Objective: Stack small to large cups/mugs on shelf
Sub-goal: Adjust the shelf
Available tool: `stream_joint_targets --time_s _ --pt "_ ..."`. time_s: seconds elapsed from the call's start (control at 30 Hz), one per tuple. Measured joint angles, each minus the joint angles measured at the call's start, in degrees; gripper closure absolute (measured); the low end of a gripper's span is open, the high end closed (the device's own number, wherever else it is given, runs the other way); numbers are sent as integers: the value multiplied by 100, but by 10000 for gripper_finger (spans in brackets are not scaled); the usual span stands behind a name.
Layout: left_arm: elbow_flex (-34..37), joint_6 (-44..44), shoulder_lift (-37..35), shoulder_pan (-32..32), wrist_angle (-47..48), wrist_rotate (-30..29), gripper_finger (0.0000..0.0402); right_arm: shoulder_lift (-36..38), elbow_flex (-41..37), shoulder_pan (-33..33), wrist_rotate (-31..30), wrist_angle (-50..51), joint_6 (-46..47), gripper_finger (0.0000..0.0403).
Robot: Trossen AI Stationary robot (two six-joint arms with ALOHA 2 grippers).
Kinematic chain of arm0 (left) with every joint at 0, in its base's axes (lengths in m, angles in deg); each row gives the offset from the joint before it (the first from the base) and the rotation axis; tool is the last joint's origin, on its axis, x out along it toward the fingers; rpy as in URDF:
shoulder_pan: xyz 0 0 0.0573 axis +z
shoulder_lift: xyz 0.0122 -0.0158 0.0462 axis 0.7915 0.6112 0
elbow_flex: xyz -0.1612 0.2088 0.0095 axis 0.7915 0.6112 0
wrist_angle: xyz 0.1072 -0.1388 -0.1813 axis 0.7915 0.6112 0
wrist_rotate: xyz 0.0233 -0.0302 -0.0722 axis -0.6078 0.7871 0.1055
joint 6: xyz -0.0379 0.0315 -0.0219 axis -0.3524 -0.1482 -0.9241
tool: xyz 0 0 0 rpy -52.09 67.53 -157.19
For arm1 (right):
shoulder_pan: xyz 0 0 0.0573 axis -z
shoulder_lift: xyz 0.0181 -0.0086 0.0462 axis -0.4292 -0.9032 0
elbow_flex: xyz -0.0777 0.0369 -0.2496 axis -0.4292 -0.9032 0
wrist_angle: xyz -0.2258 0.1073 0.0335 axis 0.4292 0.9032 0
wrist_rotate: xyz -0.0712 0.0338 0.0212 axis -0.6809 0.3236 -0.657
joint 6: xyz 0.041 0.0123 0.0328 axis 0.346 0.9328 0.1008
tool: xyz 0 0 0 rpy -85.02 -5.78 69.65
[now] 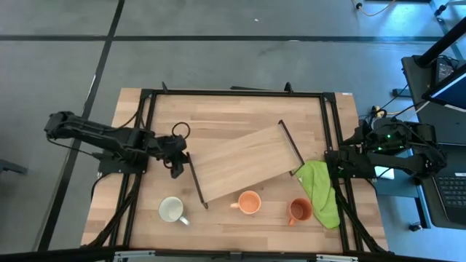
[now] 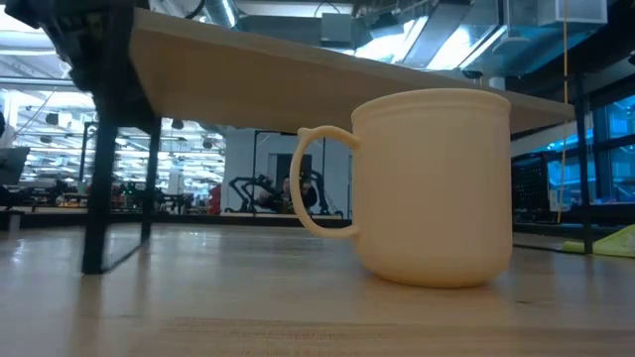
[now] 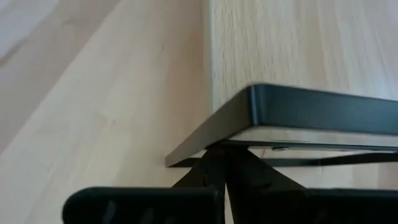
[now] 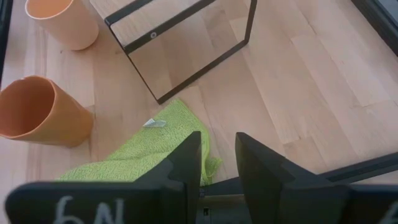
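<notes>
The shelf point(image 1: 244, 161), a light-wood board on black wire legs, stands askew mid-table. My left gripper point(image 1: 177, 166) is at its left end, shut on the black wire frame by a corner of the board point(image 3: 249, 99). Three mugs stand upright on the table near its front edge: white point(image 1: 171, 209), light orange point(image 1: 249, 202) and dark orange-brown point(image 1: 299, 211). My right gripper point(image 4: 217, 162) is open and empty at the table's right edge, above the lime-green cloth point(image 4: 143, 149). My left gripper has the shelf's thin black wire frame point(image 3: 214, 152) between its two fingertips, just below the left corner of the board. The fingers come slanting down from the table's left side. The shelf's legs point(image 2: 96, 198) stand on the table.
The lime-green cloth point(image 1: 320, 191) lies between the shelf's right leg point(image 1: 291, 142) and the dark orange-brown mug. A black frame point(image 1: 331, 124) runs around the tabletop. Bare wood shows behind the shelf toward the far edge. The light orange mug point(image 2: 432, 188) stands just in front of the shelf.
</notes>
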State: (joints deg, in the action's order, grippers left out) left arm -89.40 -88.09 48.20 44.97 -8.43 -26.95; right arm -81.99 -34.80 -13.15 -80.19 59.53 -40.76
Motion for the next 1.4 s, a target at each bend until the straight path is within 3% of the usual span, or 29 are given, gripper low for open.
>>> stream_joint_targets --time_s 0.5,0.87,1.1,1.4 --pt "622 -214 224 215 -815 -848 401 0 0 1 0 0 0 302" --pt "721 547 207 891 -1372 -1362 401 0 0 -1 0 0 0 302" --pt "726 733 120 1322 -930 -1331 401 0 0 0 0 0 0 302" --pt "726 688 -702 1549 -298 -1495 401 0 0 -1 0 0 0 302"
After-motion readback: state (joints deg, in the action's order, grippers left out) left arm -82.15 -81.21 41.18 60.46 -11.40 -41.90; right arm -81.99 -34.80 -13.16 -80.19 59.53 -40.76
